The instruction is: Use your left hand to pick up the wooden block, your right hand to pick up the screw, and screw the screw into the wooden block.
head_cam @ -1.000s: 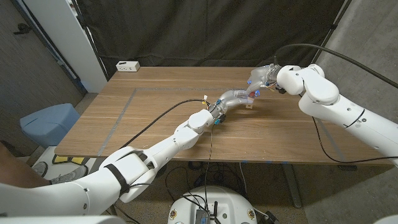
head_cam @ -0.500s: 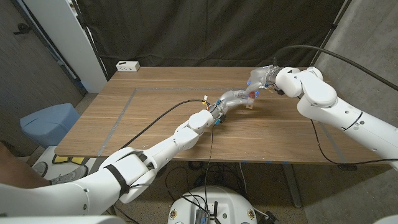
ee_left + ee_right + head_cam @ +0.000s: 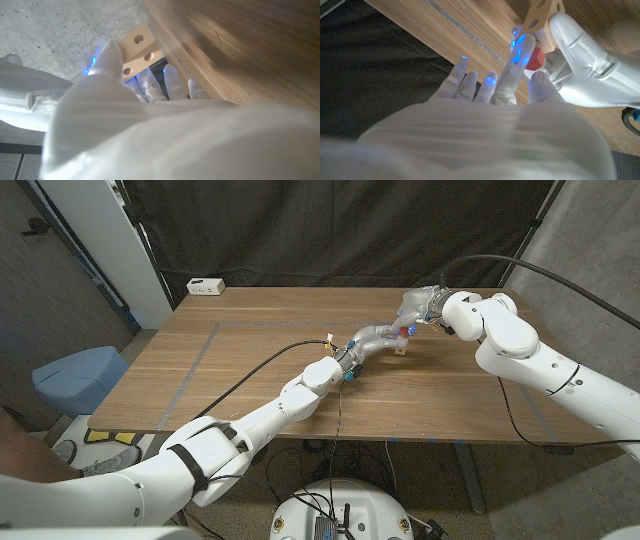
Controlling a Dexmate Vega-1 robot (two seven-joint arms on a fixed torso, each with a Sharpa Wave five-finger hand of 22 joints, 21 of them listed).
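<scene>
My left hand (image 3: 375, 336) holds the pale wooden block (image 3: 402, 347) above the far right part of the table; the block's drilled holes face the left wrist camera (image 3: 138, 48). My right hand (image 3: 415, 308) is right against it from the far side. It pinches the red-headed screw (image 3: 535, 58) between thumb and a finger (image 3: 519, 56), and the red head (image 3: 403, 332) sits at the block (image 3: 540, 12). The screw's shaft is hidden. The left hand (image 3: 585, 75) shows beside the screw in the right wrist view.
A white socket box (image 3: 205, 285) sits at the table's far left corner. Tape lines (image 3: 200, 352) mark the left part of the wooden table (image 3: 260, 360). A black cable (image 3: 260, 367) runs along my left arm. A blue bin (image 3: 78, 377) stands on the floor to the left.
My right arm has shifted a little to the left, bringing its hand closer over the block. The left hand and block have stayed in place.
</scene>
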